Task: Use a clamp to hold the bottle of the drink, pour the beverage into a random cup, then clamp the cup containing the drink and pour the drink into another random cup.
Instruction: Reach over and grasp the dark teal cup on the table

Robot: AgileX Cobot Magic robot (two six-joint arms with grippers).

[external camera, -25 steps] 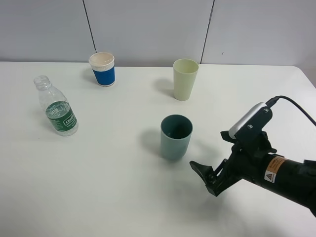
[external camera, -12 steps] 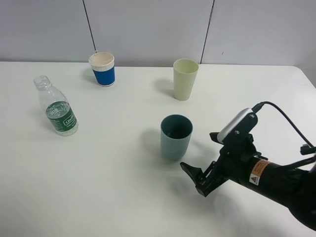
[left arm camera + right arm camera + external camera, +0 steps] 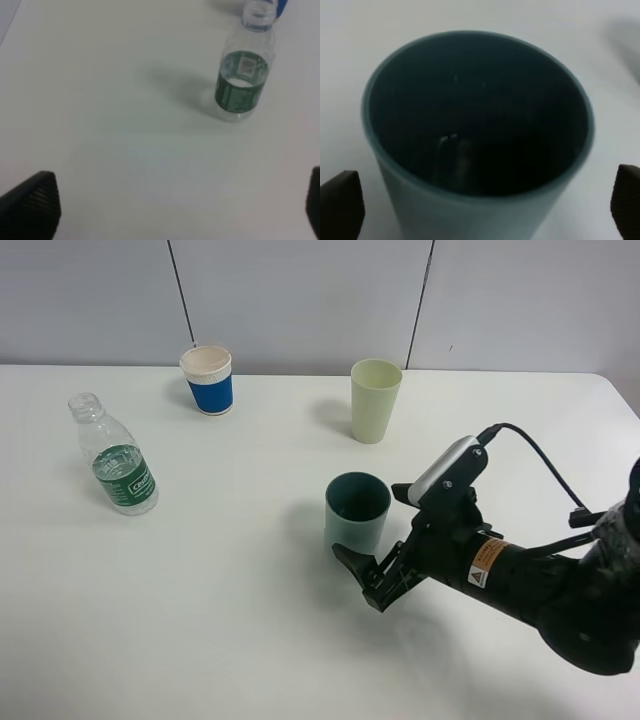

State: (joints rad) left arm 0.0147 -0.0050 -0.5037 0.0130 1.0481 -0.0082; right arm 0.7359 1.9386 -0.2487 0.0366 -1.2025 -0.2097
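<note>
The uncapped clear bottle with a green label stands upright at the table's left; the left wrist view shows the bottle some way ahead of my open left gripper. That gripper holds nothing and is outside the exterior view. A teal cup stands mid-table. My right gripper is open right beside it on its front right. In the right wrist view the teal cup fills the space ahead, with dark fingertips showing on either side. Its inside is dark, with a faint glint at the bottom.
A blue paper cup with a white rim stands at the back left. A pale green cup stands at the back, behind the teal one. The white table meets a grey wall at the back.
My right arm has moved left and forward across the table, bringing its open gripper up to the teal cup. The bottle and cups have not moved.
</note>
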